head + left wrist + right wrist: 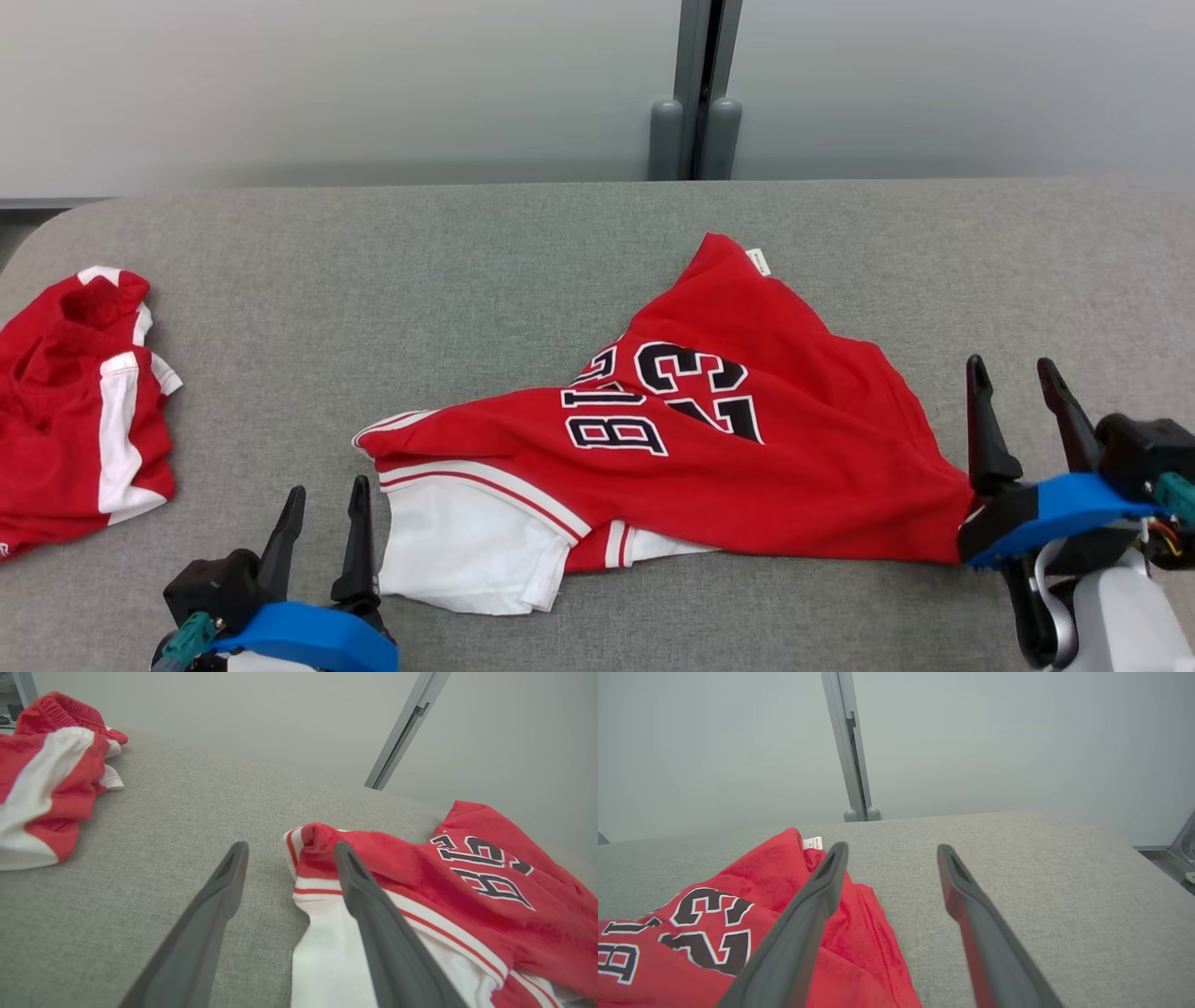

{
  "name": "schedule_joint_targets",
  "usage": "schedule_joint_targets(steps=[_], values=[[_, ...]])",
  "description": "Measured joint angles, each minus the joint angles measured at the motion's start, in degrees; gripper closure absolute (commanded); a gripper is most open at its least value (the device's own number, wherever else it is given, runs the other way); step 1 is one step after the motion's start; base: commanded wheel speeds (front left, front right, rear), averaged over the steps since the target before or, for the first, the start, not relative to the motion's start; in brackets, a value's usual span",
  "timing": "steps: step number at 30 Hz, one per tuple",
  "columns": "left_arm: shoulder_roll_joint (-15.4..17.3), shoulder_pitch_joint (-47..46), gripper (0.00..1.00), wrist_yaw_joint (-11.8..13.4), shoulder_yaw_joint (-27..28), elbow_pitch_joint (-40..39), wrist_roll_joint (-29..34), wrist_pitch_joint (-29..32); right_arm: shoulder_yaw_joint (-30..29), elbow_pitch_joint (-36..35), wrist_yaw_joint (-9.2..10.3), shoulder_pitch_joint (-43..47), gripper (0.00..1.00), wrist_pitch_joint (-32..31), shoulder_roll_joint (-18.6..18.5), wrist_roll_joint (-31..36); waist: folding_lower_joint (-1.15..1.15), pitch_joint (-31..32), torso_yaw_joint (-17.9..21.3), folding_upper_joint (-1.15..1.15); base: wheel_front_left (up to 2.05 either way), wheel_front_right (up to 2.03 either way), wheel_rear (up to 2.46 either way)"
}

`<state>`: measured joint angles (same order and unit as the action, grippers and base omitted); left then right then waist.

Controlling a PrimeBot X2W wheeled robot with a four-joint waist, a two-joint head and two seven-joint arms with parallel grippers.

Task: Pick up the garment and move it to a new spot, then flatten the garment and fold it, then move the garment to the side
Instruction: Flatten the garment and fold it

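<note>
My left fingers (358,504) stand apart near the front edge of the counter (467,280), left of its middle, and they clamp nothing; in my left wrist view one of these fingers (229,877) lies over bare grey cloth and the other over the white sleeve (327,952) of the jersey (420,872), just beside its red cuff; whether it touches the sleeve I cannot tell

My right fingers (982,401) are apart too, near the counter's right edge, with nothing between them; from my right wrist one of these fingers (826,877) crosses the red cloth of the jersey (756,868) and the other stands over the bare counter (1017,858)

The jersey (747,467) lies rumpled on the counter, from the middle toward the right edge, nearer the front edge than the back; it is red with black, white-edged letters and the number 23 facing up; its white sleeve (467,551) sits at the front beside my left fingers, its right corner ends under the base of my right fingers, and a far corner with a small white label (759,261) points toward the back edge

Another garment (65,420), red and white, lies bunched at the counter's left edge, well apart from the jersey
</note>
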<state>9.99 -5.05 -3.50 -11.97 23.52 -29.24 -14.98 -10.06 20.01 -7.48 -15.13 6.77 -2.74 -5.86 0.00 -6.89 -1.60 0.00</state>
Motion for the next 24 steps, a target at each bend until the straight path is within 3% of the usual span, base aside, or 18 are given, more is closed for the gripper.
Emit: schedule_joint_targets(steps=[7,24], values=[[0.13,1.63,0.00,0.68,0.37,-0.32,0.58,-0.01,1.54,-6.30,0.00,7.62,0.00,4.24,-0.01,-1.08,0.00,2.49,0.83,0.00,0.00,0.00,0.00],[0.24,5.92,0.00,1.93,0.18,-2.16,2.15,0.00,3.45,-9.81,0.00,15.49,0.00,1.79,0.00,-3.90,-0.01,5.90,1.00,0.00,0.00,0.00,0.00]])
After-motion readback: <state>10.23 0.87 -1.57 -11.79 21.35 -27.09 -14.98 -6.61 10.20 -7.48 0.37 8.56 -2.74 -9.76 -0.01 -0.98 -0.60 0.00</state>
